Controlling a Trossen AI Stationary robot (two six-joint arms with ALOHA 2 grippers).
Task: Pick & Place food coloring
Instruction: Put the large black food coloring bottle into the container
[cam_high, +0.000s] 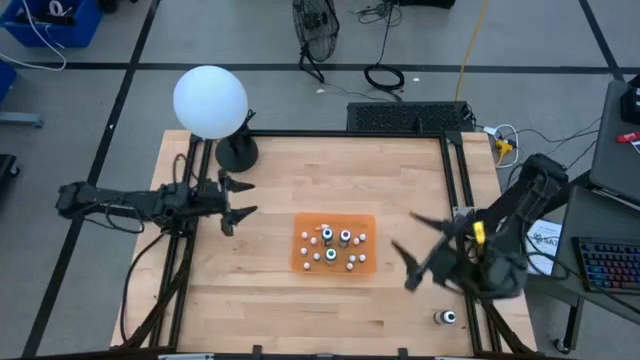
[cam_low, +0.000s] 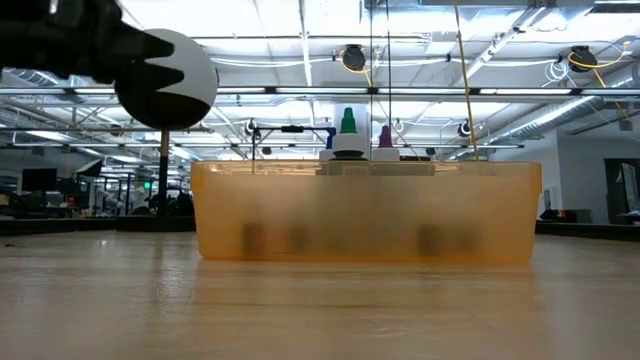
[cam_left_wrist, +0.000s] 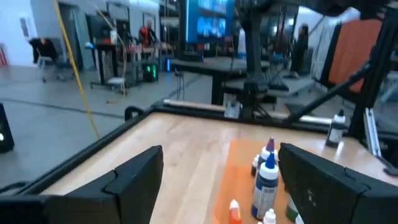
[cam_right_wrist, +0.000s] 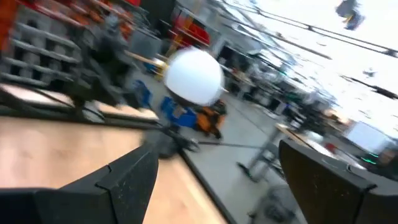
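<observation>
Several small food coloring bottles with white caps stand in the high-walled orange tray (cam_high: 300, 258) at the table's middle; the low view shows the tray's wall (cam_low: 365, 213) with a green tip (cam_low: 348, 122) above it. One dark bottle (cam_high: 447, 318) stands alone on the table near the front right corner; it also shows in the left wrist view (cam_left_wrist: 336, 127). My left gripper (cam_high: 245, 197) is open and empty, left of the tray, pointing at it (cam_left_wrist: 217, 186). My right gripper (cam_high: 408, 250) is open and empty, above the table right of the tray, back from the lone bottle.
A big white globe (cam_high: 210, 101) on a black base (cam_high: 237, 152) stands at the table's far left corner, just behind my left gripper. Black rails run along the table's left, far and right edges. Bare wood lies in front of the tray.
</observation>
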